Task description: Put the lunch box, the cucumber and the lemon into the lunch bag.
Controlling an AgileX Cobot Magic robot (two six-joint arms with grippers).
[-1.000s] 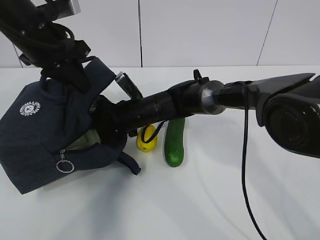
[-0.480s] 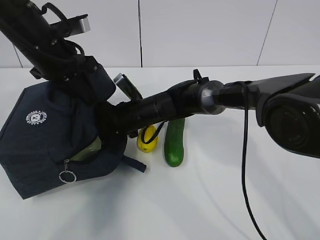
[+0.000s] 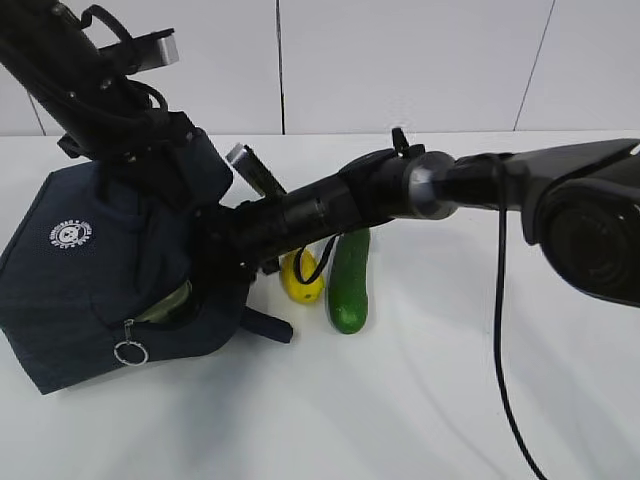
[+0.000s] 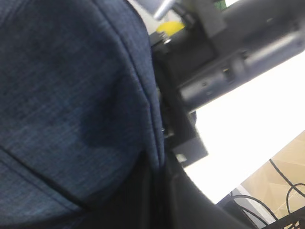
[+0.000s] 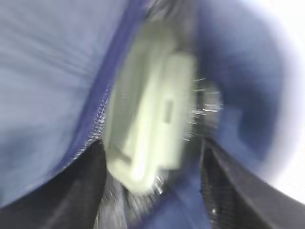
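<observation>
**Box in the bag, fruit on the table**

The dark navy fabric lunch bag (image 3: pixel 95 270) lies on its side on the white table (image 3: pixel 420 400), mouth facing right; the left gripper (image 3: pixel 160 150) sits clamped tight at the bag's top edge, apparently pinching the fabric; the right gripper (image 3: pixel 215 265) reaches into the opening, and the blurred wrist view shows the pale sage-green lid of the lunch box (image 5: pixel 150 105) inside, between its dark fingers (image 5: pixel 228 191), which stand apart; whether they touch the box I cannot tell; the small yellow lemon (image 3: pixel 300 280) and the dark green cucumber (image 3: pixel 349 285) lie side by side just right of the bag, under the right arm
</observation>
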